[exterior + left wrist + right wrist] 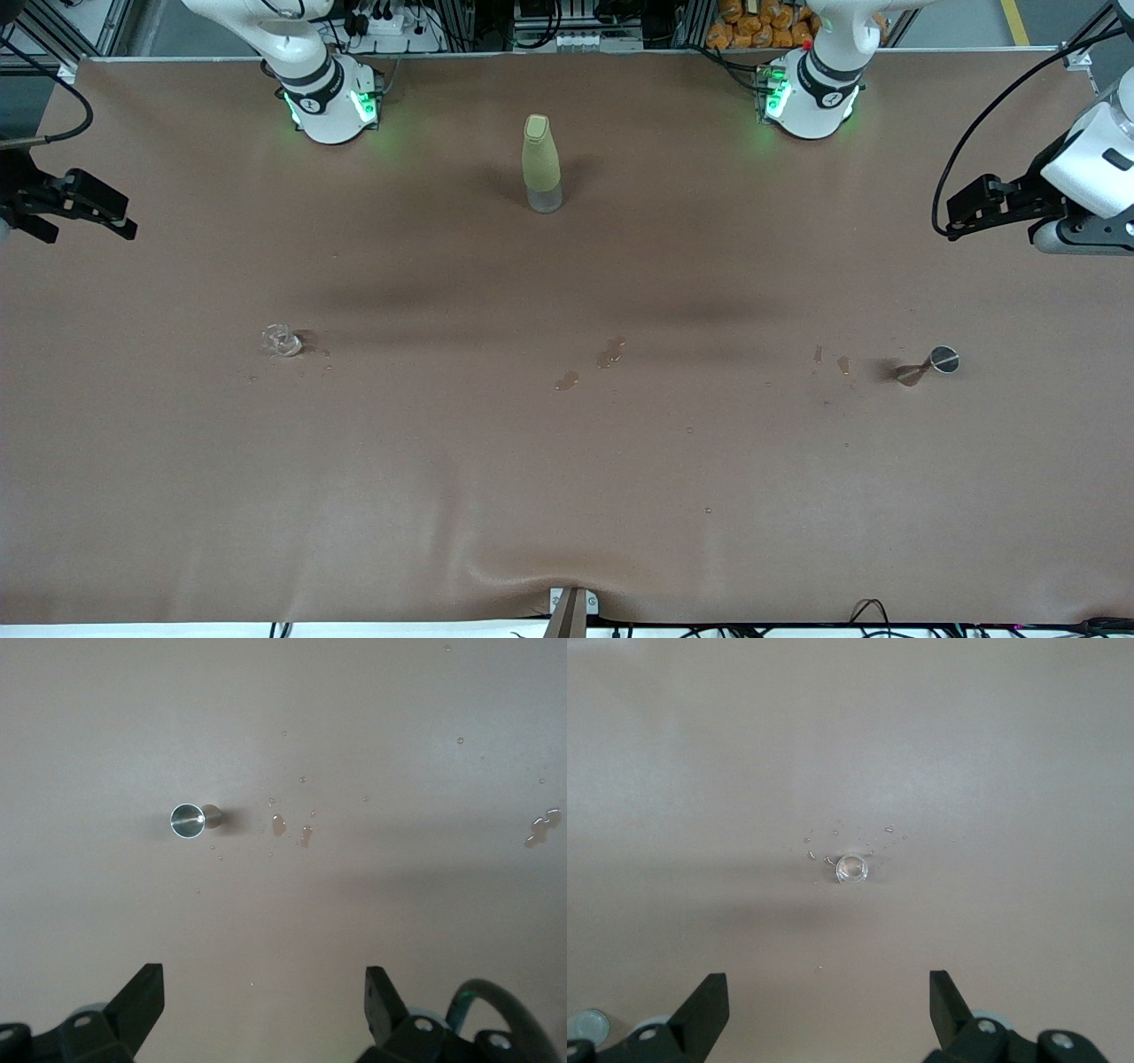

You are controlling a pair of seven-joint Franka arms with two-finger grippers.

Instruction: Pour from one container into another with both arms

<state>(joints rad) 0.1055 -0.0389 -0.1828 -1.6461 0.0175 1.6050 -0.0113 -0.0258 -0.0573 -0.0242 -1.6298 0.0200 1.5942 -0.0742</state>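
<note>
White Franka arms w/ black joint bands, green base lights, black tools, black cables

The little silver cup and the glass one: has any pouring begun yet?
Not in this attempt. The silver metal cup and clear glass cup stand apart on the table, droplets around them. The left gripper and right gripper hang open, holding nothing. Grasping, lifting and pouring all remain.

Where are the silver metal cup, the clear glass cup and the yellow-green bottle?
silver metal cup (187,820), left wrist view, inside its open rim.
clear glass cup (851,868), right wrist view, its round rim.
yellow-green bottle (540,164), front view, its body.
</note>
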